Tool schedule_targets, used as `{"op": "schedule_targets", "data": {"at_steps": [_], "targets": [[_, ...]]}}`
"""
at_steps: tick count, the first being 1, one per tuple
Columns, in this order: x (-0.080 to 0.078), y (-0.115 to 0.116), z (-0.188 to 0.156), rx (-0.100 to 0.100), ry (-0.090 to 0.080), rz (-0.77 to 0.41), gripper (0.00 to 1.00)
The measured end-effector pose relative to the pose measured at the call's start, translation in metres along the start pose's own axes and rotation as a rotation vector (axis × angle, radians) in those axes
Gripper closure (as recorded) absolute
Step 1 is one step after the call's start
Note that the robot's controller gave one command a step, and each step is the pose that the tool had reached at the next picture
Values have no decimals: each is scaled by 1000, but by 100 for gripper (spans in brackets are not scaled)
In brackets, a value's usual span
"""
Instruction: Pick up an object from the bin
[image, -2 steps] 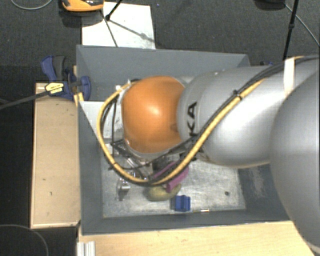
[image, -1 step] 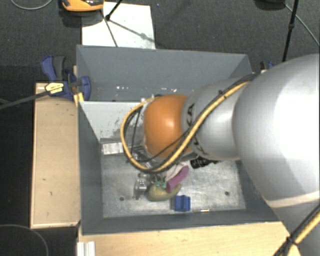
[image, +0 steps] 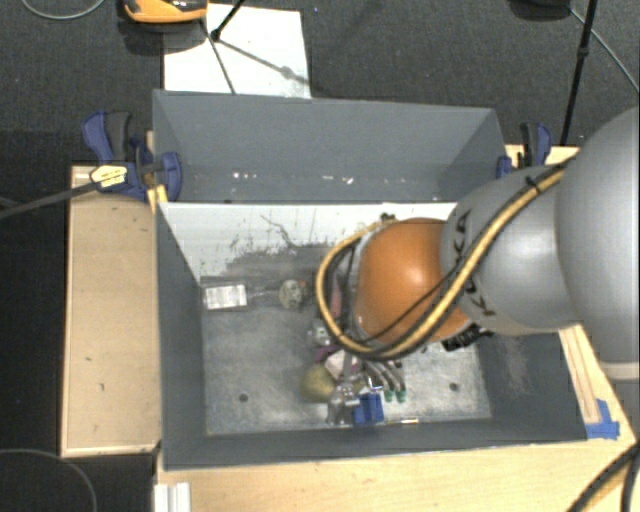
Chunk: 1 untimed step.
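Note:
My gripper (image: 352, 387) is low in the bin's front middle, mostly hidden under the arm's orange cover. It sits in a small cluster of things. A tan, rounded lump (image: 319, 381) lies just to its left. A blue block (image: 368, 408) lies right below it, near the bin's front wall. A pinkish piece (image: 323, 342) shows at the cover's left edge, and small green bits (image: 398, 395) lie to the right. I cannot tell whether anything is between the jaws.
A shiny silver rectangular packet (image: 224, 296) lies at the back left of the floor, with a small greyish round thing (image: 291, 292) to its right. The arm and its cables cover the bin's right half.

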<state>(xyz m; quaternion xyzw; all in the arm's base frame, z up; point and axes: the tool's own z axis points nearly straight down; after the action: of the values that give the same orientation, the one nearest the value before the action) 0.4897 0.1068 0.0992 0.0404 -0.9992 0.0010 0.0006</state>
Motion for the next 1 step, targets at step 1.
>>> {"op": "schedule_targets", "data": {"at_steps": [1], "targets": [[-7,-21,29,-4,0,34,0]]}}
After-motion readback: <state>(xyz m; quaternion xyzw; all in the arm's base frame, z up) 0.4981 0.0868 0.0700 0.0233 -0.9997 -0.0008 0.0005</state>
